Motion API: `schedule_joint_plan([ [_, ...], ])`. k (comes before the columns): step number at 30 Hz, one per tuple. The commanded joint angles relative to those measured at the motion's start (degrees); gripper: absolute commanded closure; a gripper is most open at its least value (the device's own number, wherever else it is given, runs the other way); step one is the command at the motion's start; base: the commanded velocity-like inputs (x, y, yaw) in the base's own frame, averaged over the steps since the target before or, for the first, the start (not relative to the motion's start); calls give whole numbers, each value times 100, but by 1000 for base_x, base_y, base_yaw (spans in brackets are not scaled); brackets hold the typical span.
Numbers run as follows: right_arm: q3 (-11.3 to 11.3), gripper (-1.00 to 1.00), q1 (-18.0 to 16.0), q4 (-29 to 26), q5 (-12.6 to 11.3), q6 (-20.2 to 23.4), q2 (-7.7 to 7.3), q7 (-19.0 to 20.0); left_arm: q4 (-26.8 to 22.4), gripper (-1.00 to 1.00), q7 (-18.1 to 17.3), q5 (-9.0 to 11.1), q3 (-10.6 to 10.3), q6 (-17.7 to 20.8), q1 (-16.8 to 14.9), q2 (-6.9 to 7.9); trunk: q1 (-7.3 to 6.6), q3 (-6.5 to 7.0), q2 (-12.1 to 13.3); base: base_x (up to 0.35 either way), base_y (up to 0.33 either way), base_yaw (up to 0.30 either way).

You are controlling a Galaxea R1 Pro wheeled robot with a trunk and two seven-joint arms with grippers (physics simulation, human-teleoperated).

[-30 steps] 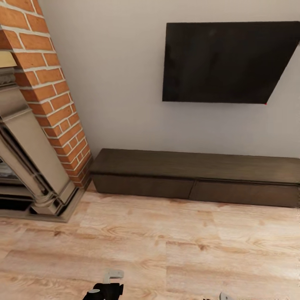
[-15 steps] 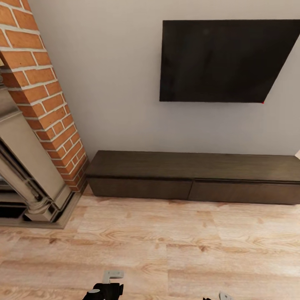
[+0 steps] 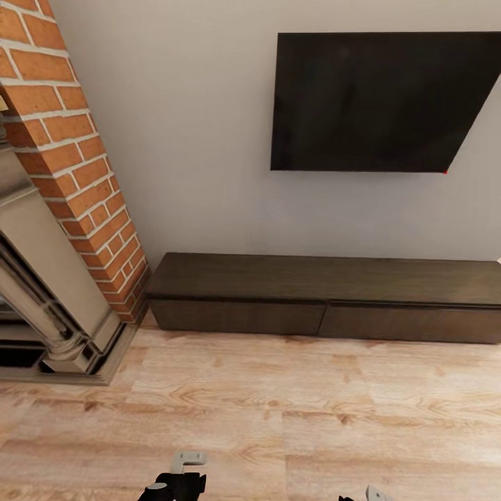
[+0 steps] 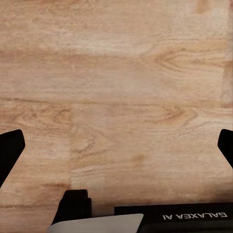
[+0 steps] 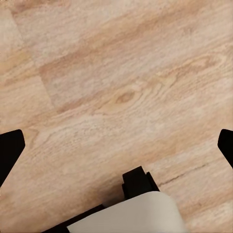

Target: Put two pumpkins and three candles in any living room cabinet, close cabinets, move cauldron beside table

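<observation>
Head view looks across a pale wood-plank floor to the cabinet, a long low dark-brown unit running from centre-left to the right edge of the frame against a grey wall. Both of its flat drawer fronts sit flush and closed, and its top is bare. Above it, in the upper right, a black television hangs on the wall. Along the left edge stand a red-brick chimney column and the grey moulded fireplace surround, just beside the cabinet's left end. At the bottom edge, parts of the two arms poke in at lower centre-left and lower right. Left wrist view has the left gripper spread wide over bare planks, a dark fingertip at each side edge of the frame and nothing between. Right wrist view has the right gripper likewise spread apart over the floor, holding nothing.
</observation>
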Motion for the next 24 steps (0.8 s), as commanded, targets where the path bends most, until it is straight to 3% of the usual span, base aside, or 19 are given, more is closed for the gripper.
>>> schedule_joint_plan([
  [1, 48, -100, -3, -3, -64, -18, -4, -23, -13, -100, 42, 56, -49, 29, -1, 4, 0, -4, -2, 1, 2, 0],
  [14, 44, -100, -4, -4, -74, -14, -4, -18, -13, -100, 42, 56, -49, 29, -1, 4, 0, -4, -2, 88, 72, -1],
  [24, 46, -100, -4, -4, -71, -11, -4, -1, -13, -100, 42, 56, -49, 29, -1, 4, 0, -4, -2, 119, 52, -127],
])
